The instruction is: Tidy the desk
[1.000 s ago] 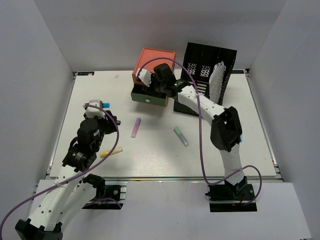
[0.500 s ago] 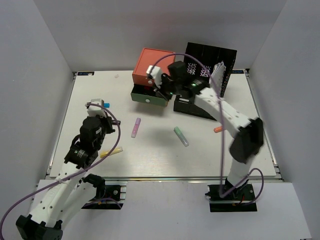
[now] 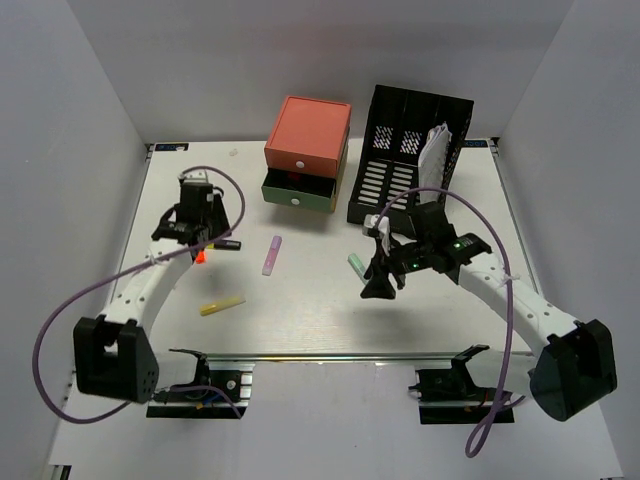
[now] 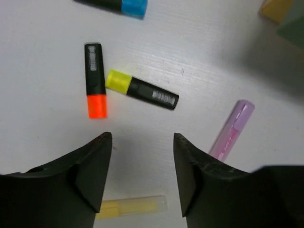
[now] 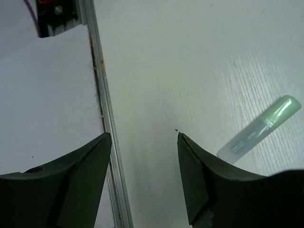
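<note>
Desk [image 3: 300, 315]: white top fills the middle of the top view, metal rail [image 3: 330, 354] along its near edge. Left gripper [image 4: 142, 142] hangs over the far-left part of the desk; its 2 fingers are spread with nothing between them. Below it, in the wrist view: orange-capped highlighter [image 4: 95, 80] and yellow-capped black marker [image 4: 141, 90] lie with their ends just beside each other, a blue-capped marker [image 4: 118, 4] is farther off, a purple pen [image 4: 232, 129] lies to the right and a pale yellow pen [image 4: 132, 207] on the near side. Right gripper [image 5: 145, 140] hangs low over the desk right of centre; its 2 fingers are also spread and hold nothing. A green pen [image 5: 260, 132] lies flat just beside it, not touching. At the far edge, the drawer box [image 3: 305, 150] with the orange top stands left of the black file rack [image 3: 400, 160]; white papers [image 3: 432, 150] stand in the rack's right side.
</note>
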